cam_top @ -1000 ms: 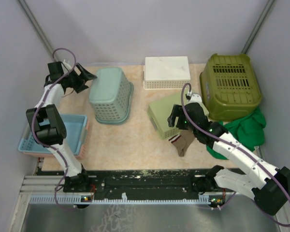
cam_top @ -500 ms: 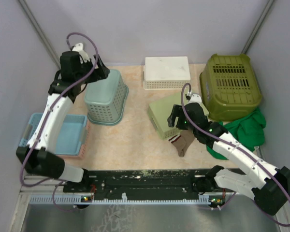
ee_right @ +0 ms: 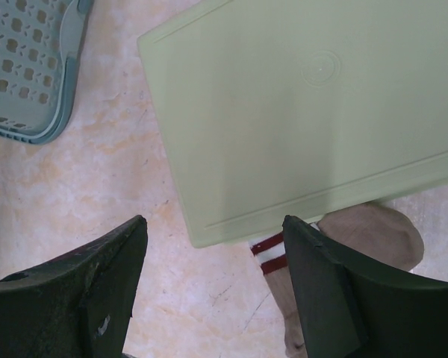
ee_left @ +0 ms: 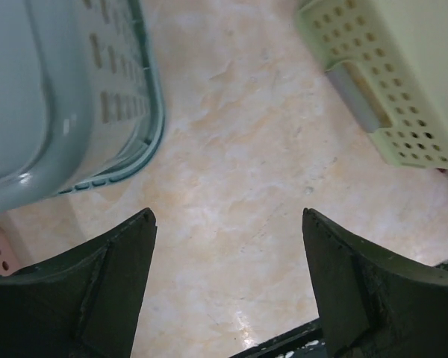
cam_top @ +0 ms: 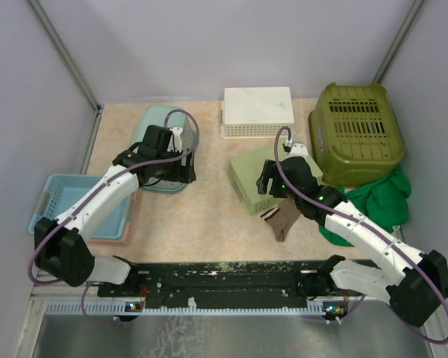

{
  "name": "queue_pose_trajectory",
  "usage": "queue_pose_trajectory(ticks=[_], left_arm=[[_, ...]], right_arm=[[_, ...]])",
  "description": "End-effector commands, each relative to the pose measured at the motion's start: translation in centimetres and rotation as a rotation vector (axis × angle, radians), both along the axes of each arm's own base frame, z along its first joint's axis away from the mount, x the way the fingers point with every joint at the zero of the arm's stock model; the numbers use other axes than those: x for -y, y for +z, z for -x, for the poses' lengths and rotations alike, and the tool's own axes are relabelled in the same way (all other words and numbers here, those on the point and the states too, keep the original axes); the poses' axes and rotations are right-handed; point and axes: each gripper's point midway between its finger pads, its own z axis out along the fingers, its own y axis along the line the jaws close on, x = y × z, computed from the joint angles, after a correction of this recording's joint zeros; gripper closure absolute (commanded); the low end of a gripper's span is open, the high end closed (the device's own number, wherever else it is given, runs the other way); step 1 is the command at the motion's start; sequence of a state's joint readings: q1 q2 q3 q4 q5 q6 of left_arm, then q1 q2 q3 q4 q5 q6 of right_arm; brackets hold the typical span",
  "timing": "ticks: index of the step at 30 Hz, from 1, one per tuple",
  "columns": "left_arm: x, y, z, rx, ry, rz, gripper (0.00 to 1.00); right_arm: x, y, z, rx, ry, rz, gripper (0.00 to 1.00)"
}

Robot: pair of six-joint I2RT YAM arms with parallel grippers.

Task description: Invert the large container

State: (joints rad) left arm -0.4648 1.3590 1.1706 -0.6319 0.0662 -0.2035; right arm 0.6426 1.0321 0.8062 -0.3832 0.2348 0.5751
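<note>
The teal basket [cam_top: 155, 119] sits at the left rear of the worktop [cam_top: 201, 216], bottom up with its flared rim down on the surface. The left arm reaches across its near side and hides part of it. The left gripper [cam_top: 182, 170] hangs just beyond the basket's near right corner, its fingers spread wide with only bare worktop between them, holding nothing. In the left wrist view the basket [ee_left: 52, 89] lies up and to the left of the gripper [ee_left: 224, 216], not touching it. The right gripper [cam_top: 272, 179] hovers over the near edge of a pale green box [cam_top: 248, 177], its fingers also apart and empty, and a brown sock [cam_top: 284, 220] with red stripes pokes out beside that box. A white basket [cam_top: 257, 112] and an olive basket [cam_top: 356, 130] stand further back.
</note>
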Motion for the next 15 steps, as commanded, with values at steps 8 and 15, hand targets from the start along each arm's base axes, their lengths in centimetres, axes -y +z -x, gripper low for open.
queue_pose_trajectory(ticks=[8,15], left_arm=[[-12.3,-0.6,-12.9,0.076,0.469,0.021,0.14],[-21.4,-0.4,-17.3,0.03,0.733,0.035,0.06]], right_arm=[[0.8,4.2,-0.5,0.113,-0.022,-0.033,0.27],[2.0,4.2,0.3,0.115,-0.042,-0.015,0.27]])
